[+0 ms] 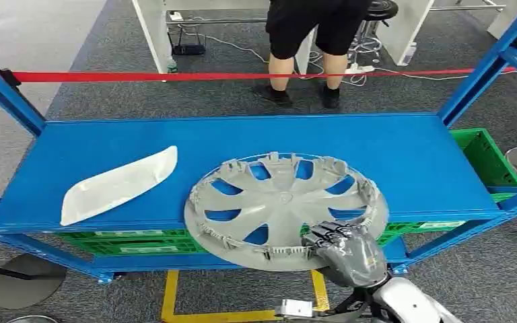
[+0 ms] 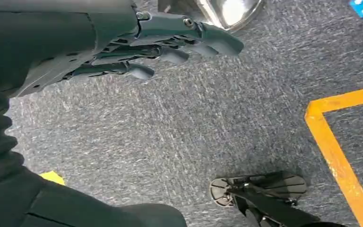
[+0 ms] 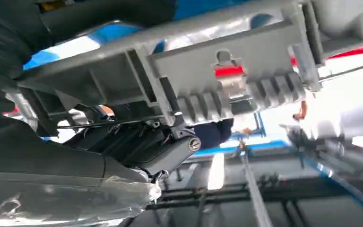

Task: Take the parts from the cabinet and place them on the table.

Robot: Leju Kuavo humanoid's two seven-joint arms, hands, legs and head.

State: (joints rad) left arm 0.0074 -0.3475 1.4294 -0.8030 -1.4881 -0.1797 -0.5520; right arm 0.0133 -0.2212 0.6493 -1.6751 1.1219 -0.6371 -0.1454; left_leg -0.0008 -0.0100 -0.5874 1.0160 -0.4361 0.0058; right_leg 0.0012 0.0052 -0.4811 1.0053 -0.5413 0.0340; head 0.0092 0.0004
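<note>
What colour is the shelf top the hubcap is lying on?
Bright blue. The shelf top under the grey hubcap shows best in the head view.

The head view is evenly and brightly lit from above, sharp throughout, with soft, short shadows under the hubcap [image 1: 283,208] on the blue shelf [image 1: 390,145]. In the left wrist view a chrome part [image 2: 227,12] throws strong glare, and the carpet [image 2: 194,123] is slightly smeared. The right wrist view is backlit, its bright background blown out and blurred.
</note>
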